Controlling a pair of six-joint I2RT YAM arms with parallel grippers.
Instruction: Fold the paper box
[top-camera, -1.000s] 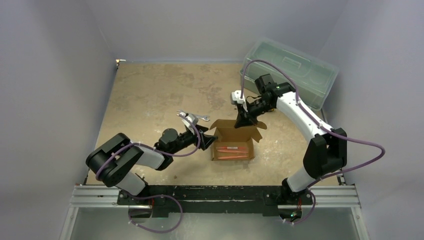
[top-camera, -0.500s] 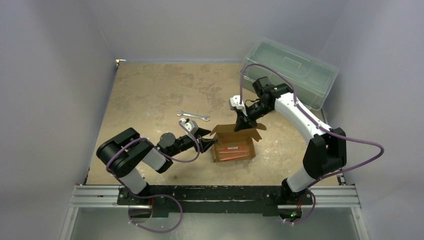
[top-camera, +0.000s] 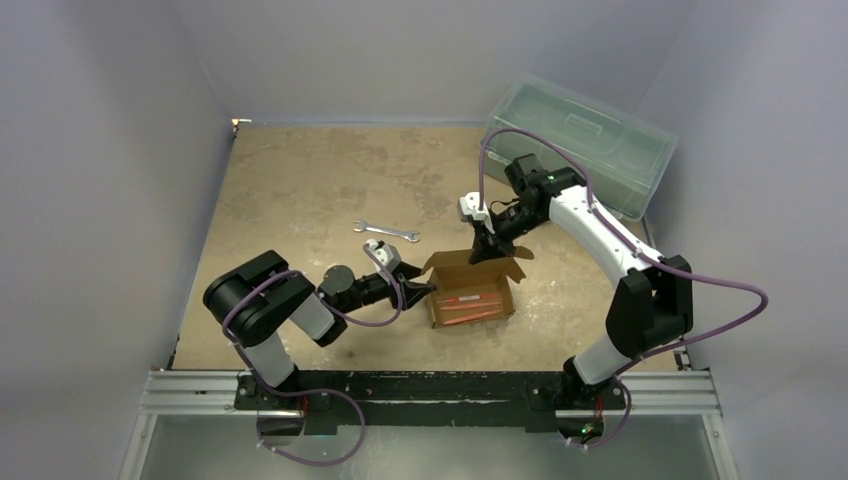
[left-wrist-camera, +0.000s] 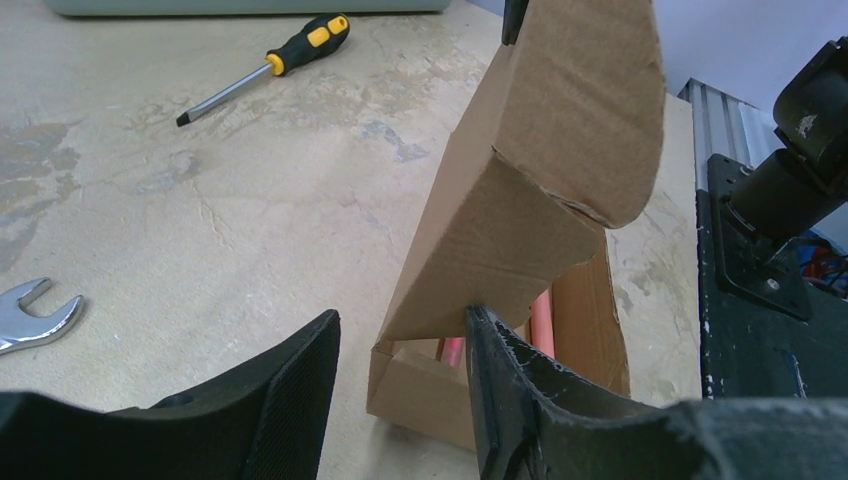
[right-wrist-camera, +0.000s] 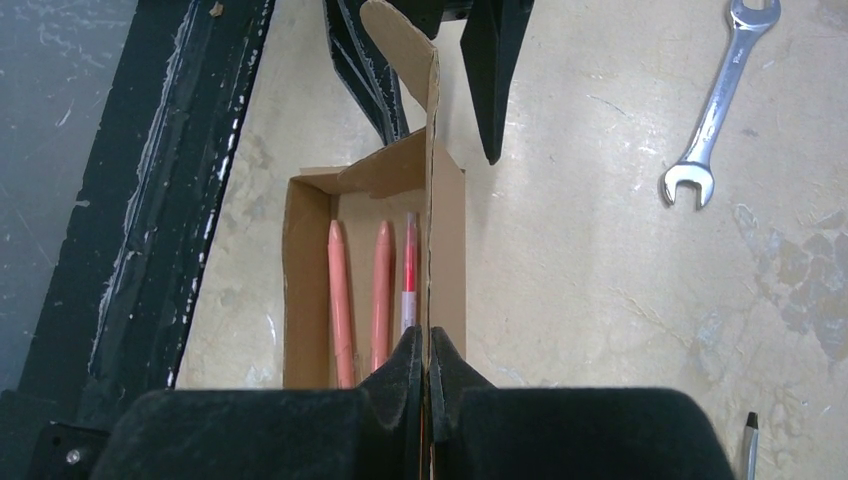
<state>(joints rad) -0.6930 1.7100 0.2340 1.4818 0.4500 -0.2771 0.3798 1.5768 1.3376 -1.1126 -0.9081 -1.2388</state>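
The paper box (top-camera: 470, 298) is brown cardboard and lies open on the table with pink-orange pens (right-wrist-camera: 340, 300) inside. Its long lid flap (right-wrist-camera: 432, 180) stands upright, and my right gripper (right-wrist-camera: 428, 345) is shut on that flap's top edge, above the box (top-camera: 480, 248). My left gripper (top-camera: 418, 290) is at the box's left end with its jaws apart. In the left wrist view its right finger (left-wrist-camera: 500, 390) touches the underside of the folded side flap (left-wrist-camera: 500, 250), while its left finger (left-wrist-camera: 290, 400) stays outside the box. The gap (left-wrist-camera: 400, 318) between them faces the box's corner.
A silver wrench (top-camera: 385, 231) lies on the table left of the box. A screwdriver with a black-and-yellow handle (left-wrist-camera: 270, 60) lies farther back. The green-tinted lidded bin (top-camera: 580, 140) stands at the back right. The black base rail (right-wrist-camera: 150, 200) runs along the near edge.
My left gripper has swung toward the near edge and in to the box's left end, its jaws narrowing. The right gripper barely moved, still holding the lid flap.
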